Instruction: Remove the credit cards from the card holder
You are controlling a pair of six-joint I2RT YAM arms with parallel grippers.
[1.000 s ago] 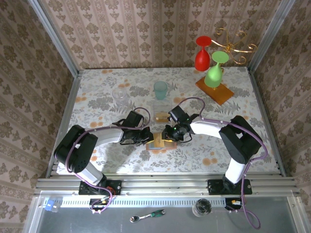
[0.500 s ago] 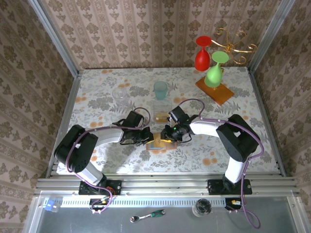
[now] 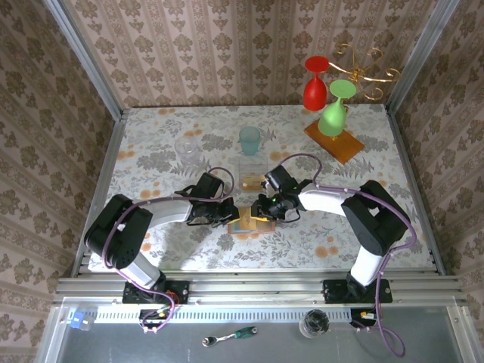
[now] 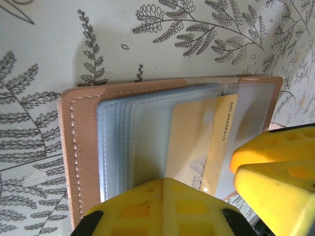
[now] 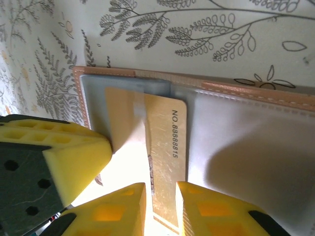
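Note:
The card holder (image 3: 243, 224) lies open on the floral table, tan leather (image 4: 78, 147) around grey pockets (image 5: 246, 87). My left gripper (image 3: 228, 214) is shut, its joined yellow tips (image 4: 165, 183) pressing on the grey pockets. An orange-gold credit card (image 5: 170, 147), printed with a number, sticks partway out of a frosted pocket (image 4: 224, 137). My right gripper (image 3: 262, 209) is partly open around that card's free end (image 5: 161, 191), one finger on each side. The right fingers (image 4: 268, 167) are also in the left wrist view. The teal-blue card is hidden.
A teal cup (image 3: 249, 140), a clear glass (image 3: 187, 148) and a small clear box (image 3: 252, 175) stand behind the wallet. At the back right are a wooden slab (image 3: 335, 141) with red and green glasses and a gold rack (image 3: 368, 66).
My right gripper has shifted slightly. The left gripper and the wallet have stayed put.

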